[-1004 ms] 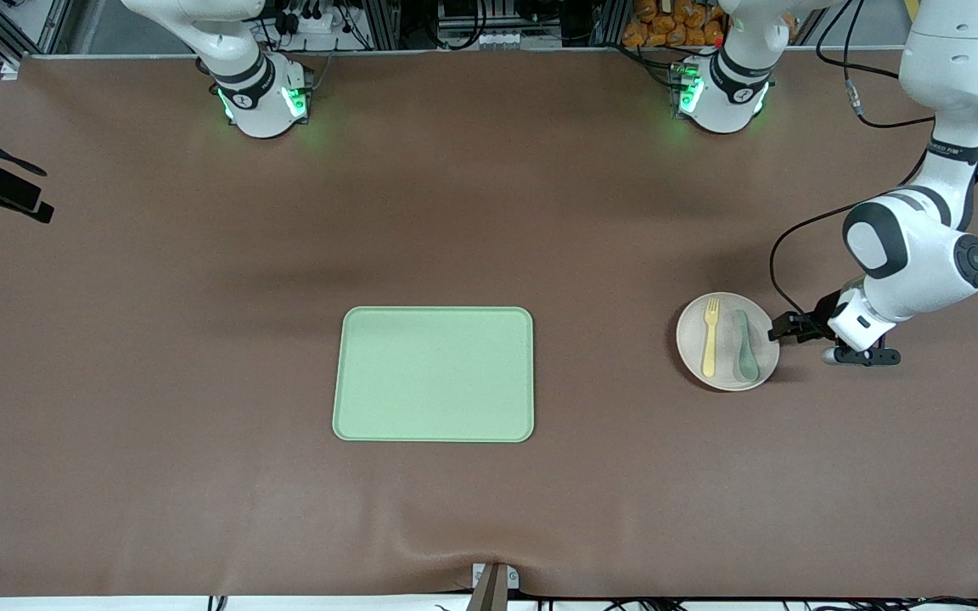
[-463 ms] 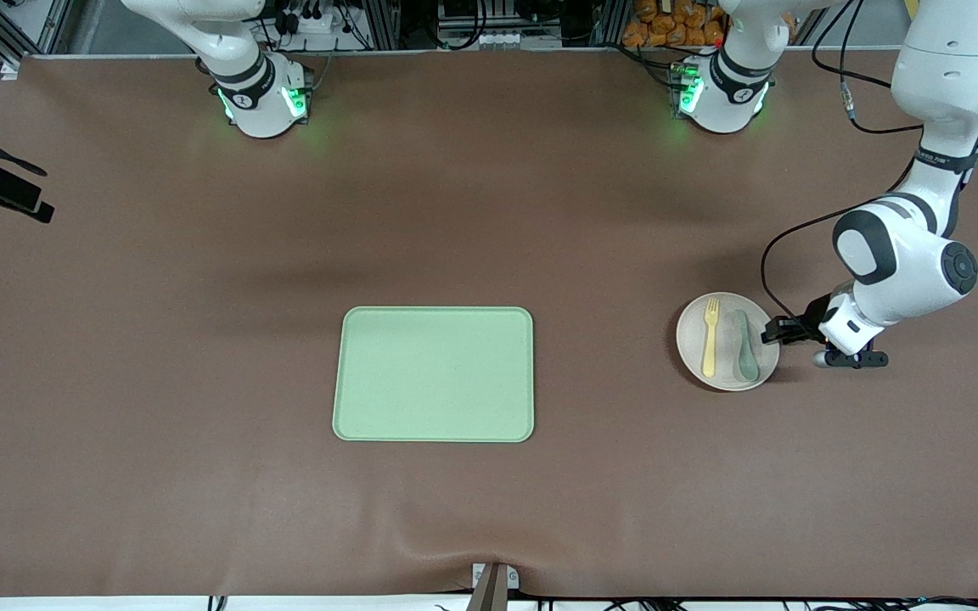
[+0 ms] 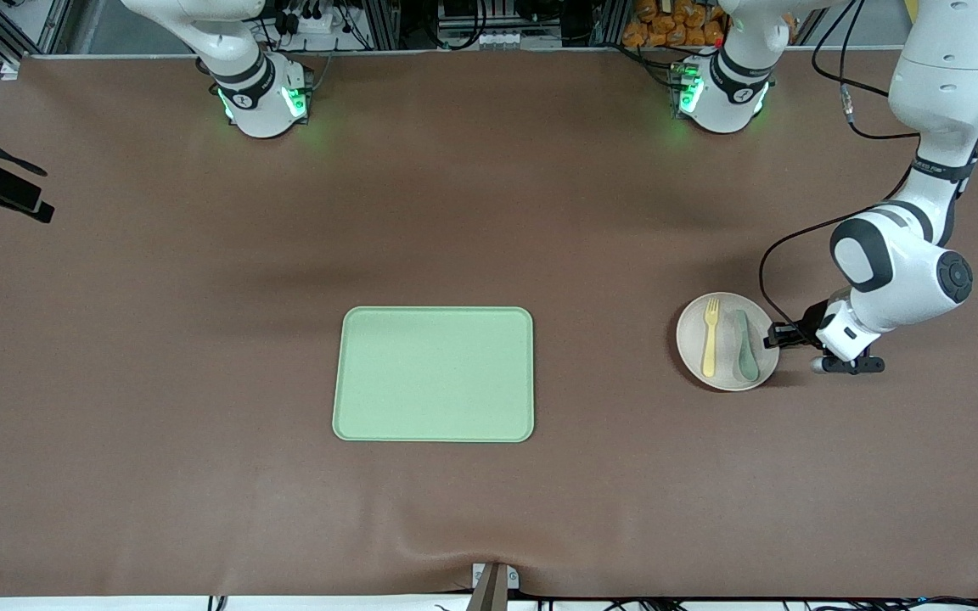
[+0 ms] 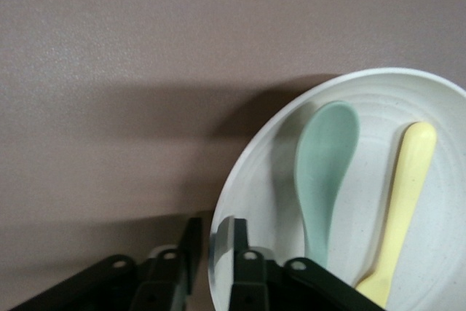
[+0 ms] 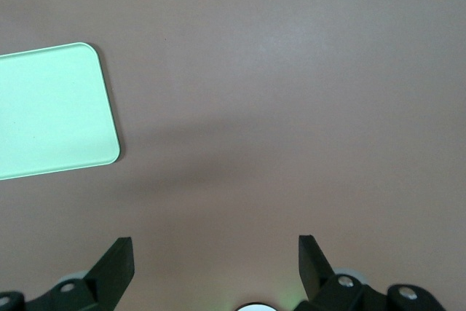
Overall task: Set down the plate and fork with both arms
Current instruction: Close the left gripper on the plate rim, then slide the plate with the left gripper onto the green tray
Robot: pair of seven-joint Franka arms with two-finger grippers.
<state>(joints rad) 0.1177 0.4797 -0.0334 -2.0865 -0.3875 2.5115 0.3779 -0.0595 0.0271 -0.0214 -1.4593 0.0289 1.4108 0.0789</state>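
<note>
Left wrist view, plate (image 4: 255,194) rim betw left jaws, nearly clamped, fork (image 4: 403,202) on plate, right jaws apart.

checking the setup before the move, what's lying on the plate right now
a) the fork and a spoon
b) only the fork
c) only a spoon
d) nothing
a: the front view shows the pale-yellow fork and the grey-green spoon lying side by side on the plate.
</note>
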